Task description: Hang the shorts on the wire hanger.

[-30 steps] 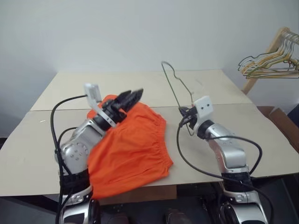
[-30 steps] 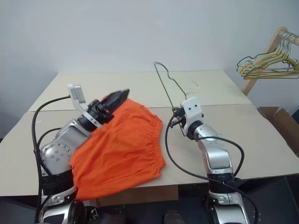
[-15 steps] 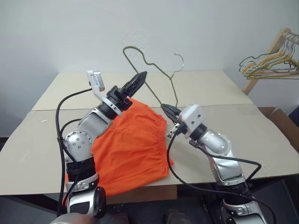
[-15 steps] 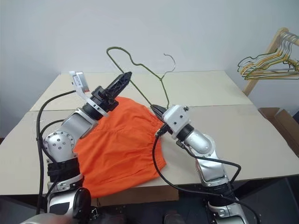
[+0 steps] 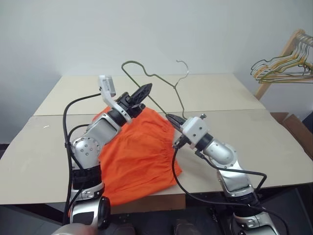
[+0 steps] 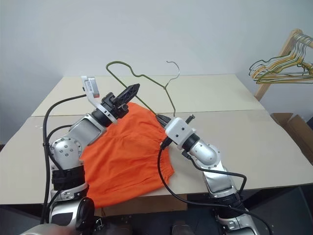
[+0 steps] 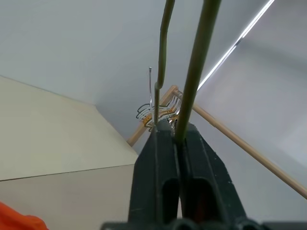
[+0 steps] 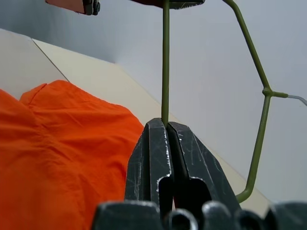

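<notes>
Arms both raised over the table [image 5: 274,142], converging on the wire hanger [image 5: 161,83], which is held up in the air above the far edge of the shorts [image 5: 137,152].

L arm: elbow bent, forearm angled up and fwd toward the robot's right. Left gripper [image 5: 145,90] tilted upward, fingers [image 7: 158,158] shut tight on the hanger's wire; in the left wrist view the olive wire rises straight out from btwn the closed fingers.

R arm: reaches fwd and inward to the left, wrist roughly level, slightly up. Right gripper [image 5: 171,119] fingers [image 8: 151,153] also fully closed, pinching a lower run of the same wire, w/ the wire standing up from the tips in the right wrist view.

Hanger tilted, hook [image 6: 172,68] uppermost, not touching table or shorts as far as visible.

Shorts lie flat on the table under the L arm, near front edge, waistband toward the R gripper. Bunch of pale hangers [image 5: 283,68] on a wooden rack at far right.
</notes>
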